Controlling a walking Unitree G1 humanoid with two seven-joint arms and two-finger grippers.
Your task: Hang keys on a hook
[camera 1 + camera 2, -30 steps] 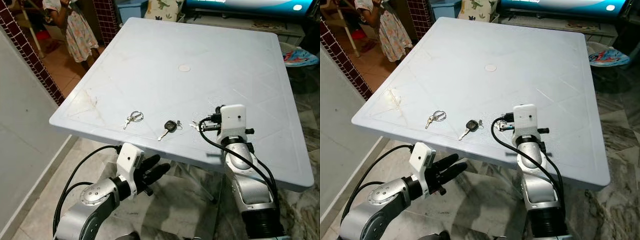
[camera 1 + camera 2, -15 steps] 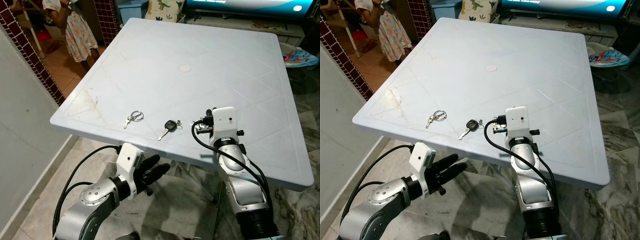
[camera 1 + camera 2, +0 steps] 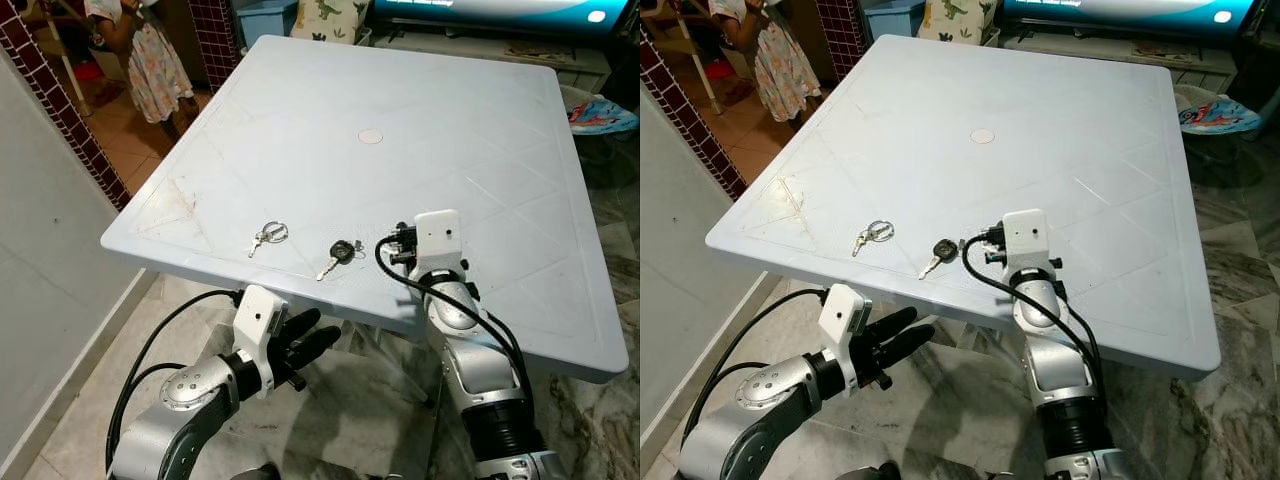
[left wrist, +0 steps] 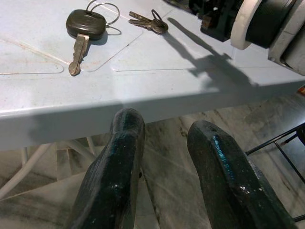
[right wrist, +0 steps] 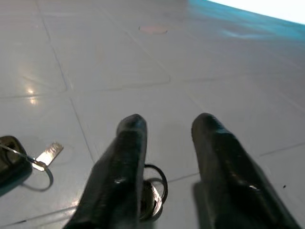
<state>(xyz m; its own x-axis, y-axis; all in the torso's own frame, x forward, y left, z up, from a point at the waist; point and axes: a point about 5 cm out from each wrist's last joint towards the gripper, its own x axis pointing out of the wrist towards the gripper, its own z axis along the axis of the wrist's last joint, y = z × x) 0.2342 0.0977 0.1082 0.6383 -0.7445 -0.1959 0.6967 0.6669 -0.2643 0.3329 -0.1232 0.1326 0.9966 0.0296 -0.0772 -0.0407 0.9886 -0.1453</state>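
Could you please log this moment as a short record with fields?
surface: pale blue table
near edge, robot's left to right: small key ring; black-headed key; small key bunch
right hand: open, low over the table, a dark ring by its fingers
left hand: open, below the table edge
background: a person standing beyond the far left corner

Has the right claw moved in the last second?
Yes. The right claw has slid to the robot's left along the table, closer to the black-headed key.

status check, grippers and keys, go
Right gripper open, low over small keys on table. Left gripper open, below table edge. Black-headed key and ring keys untouched. No hook seen.
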